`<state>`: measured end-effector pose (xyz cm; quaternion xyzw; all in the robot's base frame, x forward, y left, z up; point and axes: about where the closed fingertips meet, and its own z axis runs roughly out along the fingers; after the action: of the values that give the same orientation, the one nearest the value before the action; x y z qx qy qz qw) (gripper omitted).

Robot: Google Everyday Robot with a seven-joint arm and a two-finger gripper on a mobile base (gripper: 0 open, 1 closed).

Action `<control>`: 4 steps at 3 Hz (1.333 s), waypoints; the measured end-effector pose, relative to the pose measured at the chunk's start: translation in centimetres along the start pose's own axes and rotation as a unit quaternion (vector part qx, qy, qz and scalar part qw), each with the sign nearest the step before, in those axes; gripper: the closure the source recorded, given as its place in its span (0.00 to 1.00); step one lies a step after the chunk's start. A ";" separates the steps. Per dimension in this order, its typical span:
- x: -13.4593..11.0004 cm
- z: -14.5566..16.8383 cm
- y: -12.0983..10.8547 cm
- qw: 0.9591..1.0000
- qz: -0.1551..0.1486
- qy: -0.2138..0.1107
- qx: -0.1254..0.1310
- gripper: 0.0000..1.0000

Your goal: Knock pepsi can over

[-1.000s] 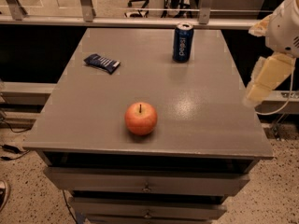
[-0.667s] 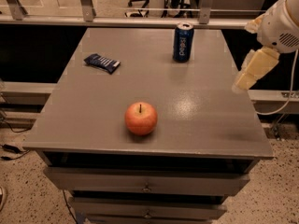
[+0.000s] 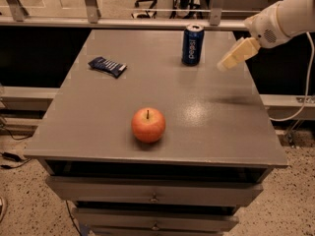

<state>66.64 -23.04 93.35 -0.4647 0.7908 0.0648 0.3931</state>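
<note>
The pepsi can stands upright near the far edge of the grey table, right of centre. It is dark blue with white lettering and a silver top. My gripper hangs above the table to the right of the can, a short gap away, at about the can's height. It reaches in from the upper right on a white arm. It does not touch the can.
A red-orange apple sits near the table's front centre. A flat dark blue snack wrapper lies at the far left. A metal railing runs behind the table. Drawers sit below the top.
The gripper has moved left and further over the table, from beyond the right edge toward the can. The can, apple and wrapper have not moved.
</note>
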 end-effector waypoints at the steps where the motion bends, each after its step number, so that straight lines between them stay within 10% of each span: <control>1: -1.3 2.6 -2.0 0.998 0.030 -0.053 0.002 0.00; 4: -5.2 10.4 -2.5 0.974 0.086 -0.206 -0.034 0.00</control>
<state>75.78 -16.04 90.47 -0.3848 0.7269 0.2201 0.5245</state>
